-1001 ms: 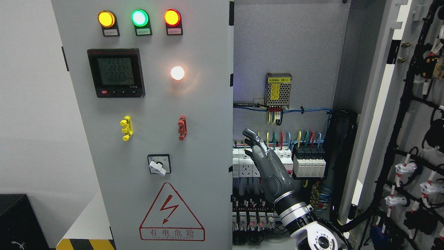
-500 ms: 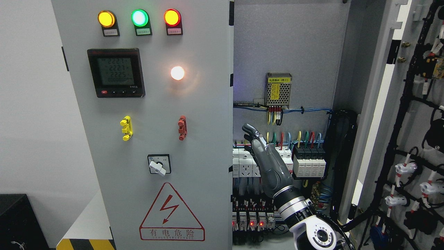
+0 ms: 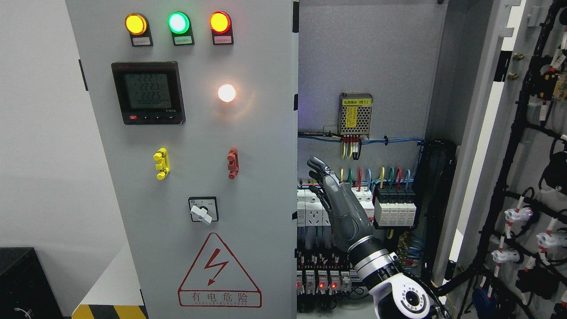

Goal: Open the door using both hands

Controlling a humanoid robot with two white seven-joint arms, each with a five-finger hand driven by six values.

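Here, left door (image 3: 195,177) closed and flat to the camera, filling the middle of the view, with meter (image 3: 148,93), three lamps on top and a danger sign (image 3: 219,270) low down. Right door (image 3: 522,177) already swung wide open at the far right, showing its inner side with black cable looms. Between the two, open cabinet (image 3: 367,62) with breakers (image 3: 394,206) and coloured wires. Right hand (image 3: 339,199) raised inside this opening, just beside the free edge of the left door, fingers (image 3: 320,170) extended and only slightly bent, holding nothing. Cannot tell if fingertips touch the edge. Left hand not visible.

Probably the step now: to hook the fingertips behind the left door edge and pull toward the robot. Better to keep the hand off the breakers and wires behind it, to grip the edge firmly before pulling, and to follow the arc of the hinge, not straight back.
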